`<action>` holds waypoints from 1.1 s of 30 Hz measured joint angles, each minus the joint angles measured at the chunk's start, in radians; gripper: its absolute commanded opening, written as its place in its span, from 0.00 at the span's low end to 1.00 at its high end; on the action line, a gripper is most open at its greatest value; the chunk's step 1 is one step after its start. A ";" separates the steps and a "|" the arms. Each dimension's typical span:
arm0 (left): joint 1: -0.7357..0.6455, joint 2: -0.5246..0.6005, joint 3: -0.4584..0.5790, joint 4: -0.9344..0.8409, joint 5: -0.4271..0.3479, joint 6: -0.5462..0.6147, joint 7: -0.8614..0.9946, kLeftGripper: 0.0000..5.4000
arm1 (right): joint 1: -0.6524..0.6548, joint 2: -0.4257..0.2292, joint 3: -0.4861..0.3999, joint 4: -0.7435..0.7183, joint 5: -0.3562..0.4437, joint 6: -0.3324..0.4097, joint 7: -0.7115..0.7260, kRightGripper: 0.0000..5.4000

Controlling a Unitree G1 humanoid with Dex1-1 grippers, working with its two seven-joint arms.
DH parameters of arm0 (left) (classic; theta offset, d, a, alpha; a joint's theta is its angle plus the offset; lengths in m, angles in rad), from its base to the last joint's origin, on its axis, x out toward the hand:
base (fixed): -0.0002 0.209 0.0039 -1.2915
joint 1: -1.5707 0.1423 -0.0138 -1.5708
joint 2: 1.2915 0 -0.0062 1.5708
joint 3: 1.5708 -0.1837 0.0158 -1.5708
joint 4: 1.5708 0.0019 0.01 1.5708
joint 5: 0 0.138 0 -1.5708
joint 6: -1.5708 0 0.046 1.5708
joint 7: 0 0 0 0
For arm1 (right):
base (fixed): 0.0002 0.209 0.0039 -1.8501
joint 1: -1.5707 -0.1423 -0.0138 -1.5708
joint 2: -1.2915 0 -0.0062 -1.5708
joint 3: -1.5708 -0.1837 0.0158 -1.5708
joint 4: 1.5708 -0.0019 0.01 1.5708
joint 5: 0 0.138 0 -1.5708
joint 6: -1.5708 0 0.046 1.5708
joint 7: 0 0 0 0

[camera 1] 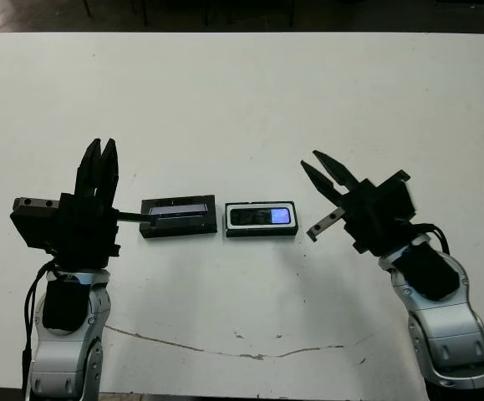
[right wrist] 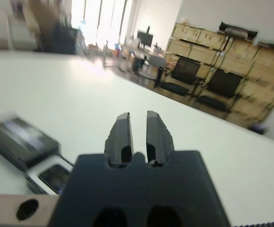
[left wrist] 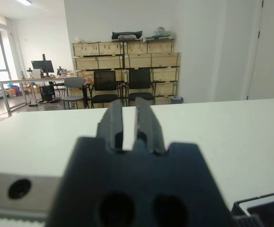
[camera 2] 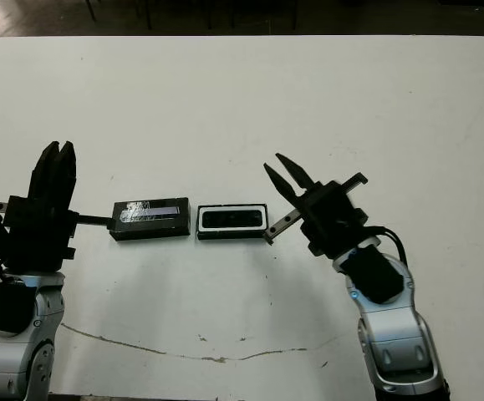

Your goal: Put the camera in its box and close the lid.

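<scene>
1. Table (camera 1: 242, 92) is white, w/ a thin dark crack line along the near edge
2. Box (camera 1: 261, 220) sits mid-table: black rim, white lining, long side running left-right
3. Camera (camera 1: 258, 216) lies flat inside the box, black bar w/ a bluish glint at its right end
4. Lid (camera 1: 178, 216) lies flat on the table just left of the box, apart from it by a narrow gap; black w/ a pale stripe along the top. Box is uncovered
5. Left gripper (camera 1: 102, 163) is left of the lid, fingers pointing away from the robot, nearly pressed together w/ only a thin slit between them, holding nothing. Left wrist view shows the same slim gap between the fingers (left wrist: 112, 124)
6. A thin black bar on the left gripper's body reaches right to the lid's left end; can't tell if touching
7. Right gripper (camera 1: 318, 167) is right of the box, near but not touching, tilted toward the upper left. Fingers slightly spread, empty
8. Right wrist view: blurred; lid (right wrist: 18, 139) and box (right wrist: 49, 176) show beside the gripper body
</scene>
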 measured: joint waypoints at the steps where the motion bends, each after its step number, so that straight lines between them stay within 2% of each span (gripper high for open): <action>1: -0.002 0.007 0.004 -0.007 -0.001 0.009 -0.003 0.00 | -0.010 -0.002 -0.019 -0.009 0.043 0.026 0.003 0.00; 4: -0.022 0.042 0.033 -0.028 -0.017 0.043 -0.023 0.00 | -0.030 -0.022 -0.073 -0.031 0.166 0.103 0.013 0.00; 6: -0.045 0.086 0.061 -0.029 -0.029 0.058 -0.054 0.00 | -0.046 -0.047 -0.104 -0.033 0.218 0.138 0.018 0.00; 10: -0.119 0.251 0.142 0.019 -0.087 0.078 -0.187 0.00 | -0.071 -0.108 -0.148 -0.010 0.262 0.174 0.021 0.00; 12: -0.163 0.360 0.174 0.077 -0.161 0.120 -0.313 0.00 | -0.086 -0.133 -0.158 0.020 0.267 0.178 0.026 0.00; 14: -0.216 0.474 0.191 0.152 -0.258 0.177 -0.474 0.04 | -0.097 -0.154 -0.160 0.050 0.267 0.177 0.030 0.00; 18: -0.361 0.653 0.179 0.318 -0.352 0.259 -0.733 0.21 | -0.110 -0.168 -0.146 0.116 0.250 0.145 0.047 0.00; 21: -0.462 0.694 0.145 0.406 -0.390 0.312 -0.839 0.33 | -0.124 -0.178 -0.133 0.159 0.233 0.116 0.061 0.00; 25: -0.541 0.725 0.074 0.464 -0.384 0.337 -0.936 0.50 | -0.127 -0.184 -0.128 0.198 0.225 0.085 0.079 0.00; 29: -0.596 0.728 -0.021 0.546 -0.333 0.263 -1.062 0.68 | -0.125 -0.186 -0.125 0.206 0.213 0.080 0.079 0.00; 33: -0.616 0.724 -0.072 0.583 -0.306 0.241 -1.122 0.85 | -0.125 -0.186 -0.123 0.214 0.198 0.065 0.078 0.00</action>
